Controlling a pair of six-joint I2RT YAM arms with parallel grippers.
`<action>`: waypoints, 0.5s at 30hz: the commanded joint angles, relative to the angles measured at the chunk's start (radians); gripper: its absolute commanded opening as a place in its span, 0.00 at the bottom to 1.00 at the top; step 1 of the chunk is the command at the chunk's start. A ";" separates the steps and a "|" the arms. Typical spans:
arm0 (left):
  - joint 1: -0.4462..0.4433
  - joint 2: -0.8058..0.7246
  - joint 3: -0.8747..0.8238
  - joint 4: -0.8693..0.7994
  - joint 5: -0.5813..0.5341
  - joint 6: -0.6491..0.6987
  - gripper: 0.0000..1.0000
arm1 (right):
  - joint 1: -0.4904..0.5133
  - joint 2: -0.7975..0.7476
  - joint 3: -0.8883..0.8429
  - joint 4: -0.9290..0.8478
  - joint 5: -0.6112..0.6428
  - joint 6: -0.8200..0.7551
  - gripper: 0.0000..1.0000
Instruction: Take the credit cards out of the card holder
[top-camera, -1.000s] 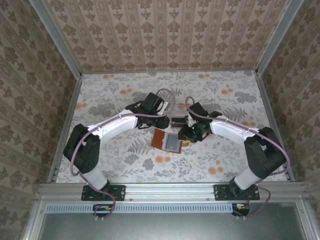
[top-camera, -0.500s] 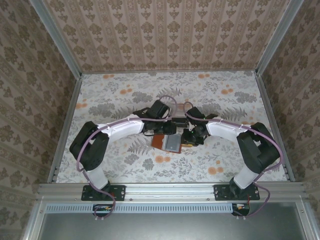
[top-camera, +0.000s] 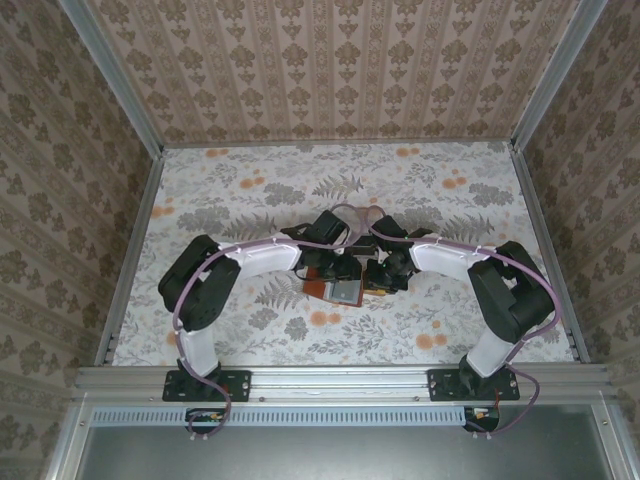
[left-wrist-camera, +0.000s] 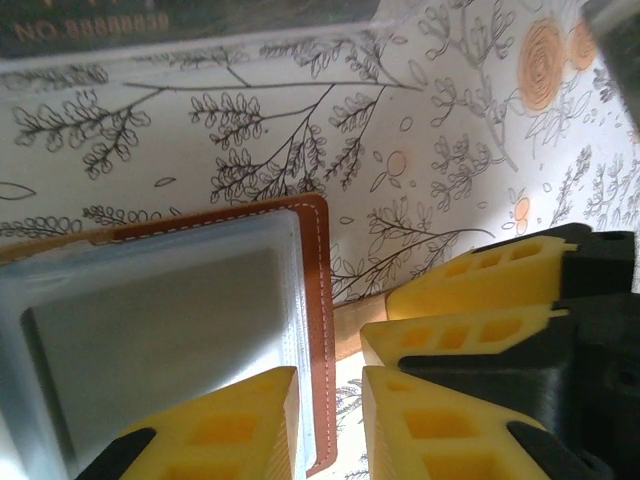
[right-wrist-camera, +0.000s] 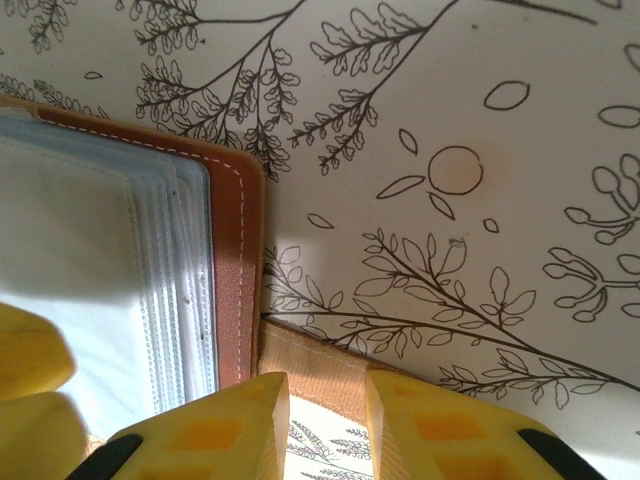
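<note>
**Both pincers at the open holder**

On the floral-patterned table (top-camera: 230, 200), I see the flat brown leather card holder (top-camera: 318, 288) lying open at frame centre. My left gripper (left-wrist-camera: 330, 378) straddles its stitched edge, my right gripper (right-wrist-camera: 325, 382) its tan strap tab (right-wrist-camera: 310, 362). Both are narrowly parted; I cannot tell if they pinch.

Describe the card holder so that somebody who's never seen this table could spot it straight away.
Start at the table with the leaf-and-flower cloth and go to its middle. The card holder lies open and flat there. Its brown leather border with white stitching, framing pale clear sleeves, sets it apart from the printed cloth.
</note>
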 joint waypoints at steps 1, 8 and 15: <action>-0.007 0.016 -0.012 -0.011 0.030 -0.012 0.24 | -0.002 0.019 -0.011 -0.018 0.027 -0.014 0.27; -0.006 0.030 -0.006 -0.069 0.010 0.012 0.27 | -0.002 0.021 -0.012 -0.016 0.025 -0.013 0.27; -0.007 0.028 0.028 -0.184 -0.069 0.052 0.31 | -0.002 0.020 -0.010 -0.019 0.024 -0.017 0.27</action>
